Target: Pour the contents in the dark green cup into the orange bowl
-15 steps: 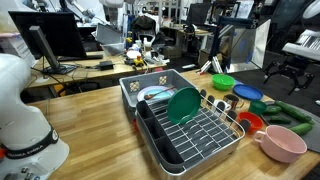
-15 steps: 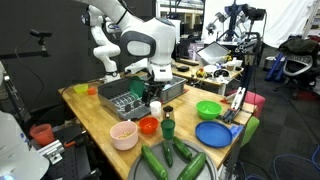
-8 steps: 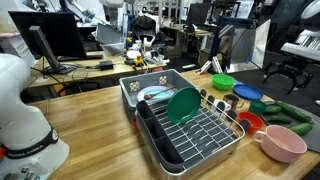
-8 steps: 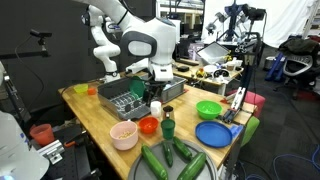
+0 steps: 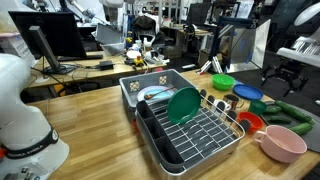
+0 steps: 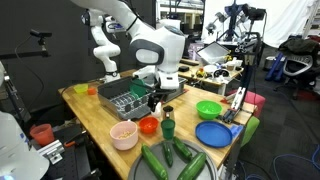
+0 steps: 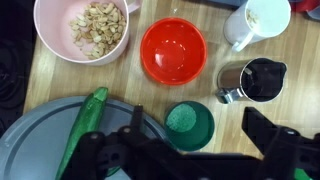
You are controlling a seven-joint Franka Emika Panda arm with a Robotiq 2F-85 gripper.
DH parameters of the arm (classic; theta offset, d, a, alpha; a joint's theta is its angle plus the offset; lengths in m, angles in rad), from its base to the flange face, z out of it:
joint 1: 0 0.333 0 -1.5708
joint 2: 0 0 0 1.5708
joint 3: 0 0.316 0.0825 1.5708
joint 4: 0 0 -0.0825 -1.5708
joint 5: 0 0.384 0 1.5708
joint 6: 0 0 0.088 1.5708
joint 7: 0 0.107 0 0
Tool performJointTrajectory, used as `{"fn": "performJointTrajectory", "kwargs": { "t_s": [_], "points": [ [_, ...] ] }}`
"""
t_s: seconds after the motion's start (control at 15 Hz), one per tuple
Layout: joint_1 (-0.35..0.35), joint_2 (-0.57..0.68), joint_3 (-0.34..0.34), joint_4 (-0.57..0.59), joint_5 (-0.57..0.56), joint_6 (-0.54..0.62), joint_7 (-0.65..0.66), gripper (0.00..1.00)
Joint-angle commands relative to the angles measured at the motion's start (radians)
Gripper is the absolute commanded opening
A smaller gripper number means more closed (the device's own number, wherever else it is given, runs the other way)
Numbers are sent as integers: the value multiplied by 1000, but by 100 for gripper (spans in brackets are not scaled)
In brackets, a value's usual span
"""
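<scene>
The dark green cup (image 7: 190,125) stands upright on the wooden table with pale green contents inside; it also shows in an exterior view (image 6: 168,127). The orange bowl (image 7: 172,50) sits empty just beyond it and shows in both exterior views (image 6: 149,125) (image 5: 250,121). My gripper (image 7: 205,142) hangs open above the cup, its dark fingers (image 7: 275,135) on either side and well above it, holding nothing. In an exterior view the gripper (image 6: 160,97) is over the table between the rack and the cup.
A pink mug (image 7: 90,25) holds nuts beside the bowl. A metal cup (image 7: 252,80) and a white cup (image 7: 255,20) stand close by. A cucumber (image 7: 85,130) lies on a grey plate (image 7: 35,140). A lime-green bowl (image 6: 208,109), blue dish (image 6: 213,133) and dish rack (image 6: 128,97) are near.
The arm has swung over and down toward the cups in the exterior view. The objects on the table have not moved.
</scene>
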Motion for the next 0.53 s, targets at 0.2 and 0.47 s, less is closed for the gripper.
{"fn": "performJointTrajectory", "kwargs": {
  "t_s": [0.2, 0.47],
  "points": [
    [-75, 182, 13, 171, 184, -15, -70, 100],
    [-87, 268, 5, 243, 214, -30, -62, 100]
  ]
}}
